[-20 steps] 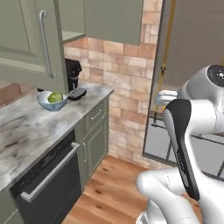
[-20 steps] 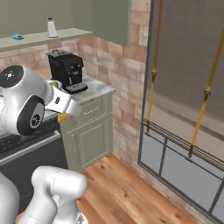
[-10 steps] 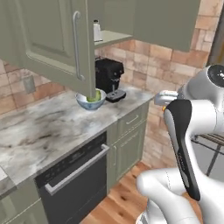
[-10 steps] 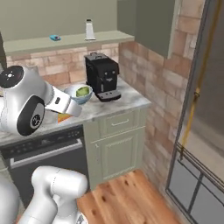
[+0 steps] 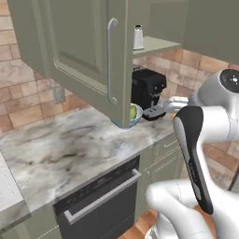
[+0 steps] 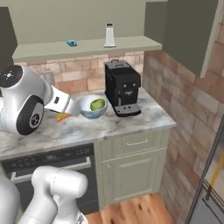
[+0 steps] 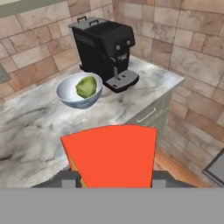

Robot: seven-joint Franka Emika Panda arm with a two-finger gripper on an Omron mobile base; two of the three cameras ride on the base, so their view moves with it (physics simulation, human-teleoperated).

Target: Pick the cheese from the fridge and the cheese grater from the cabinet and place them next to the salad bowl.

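Note:
My gripper (image 7: 112, 178) is shut on the cheese (image 7: 111, 155), whose red-orange side faces the hand view. The wedge's orange tip (image 6: 64, 117) pokes out past my arm, above the counter just left of the salad bowl (image 6: 93, 106). That pale bowl (image 7: 79, 90) with green salad stands beside a black coffee machine and shows partly behind the cabinet door (image 5: 84, 51). The cheese grater (image 6: 109, 36) stands upright on the open cabinet shelf (image 6: 87, 46), above the machine; the grater (image 5: 138, 37) also shows past the door's edge. The fridge is out of view.
The black coffee machine (image 6: 122, 87) stands right of the bowl on the marble counter (image 7: 30, 131). A small blue object (image 6: 71, 43) lies on the shelf left of the grater. The open cabinet door hangs over the counter. A dishwasher front (image 5: 100, 200) sits below.
The whole picture has shifted: the base has turned from the brick wall and glass door toward the counter, which is now closer. The cheese stays in my gripper.

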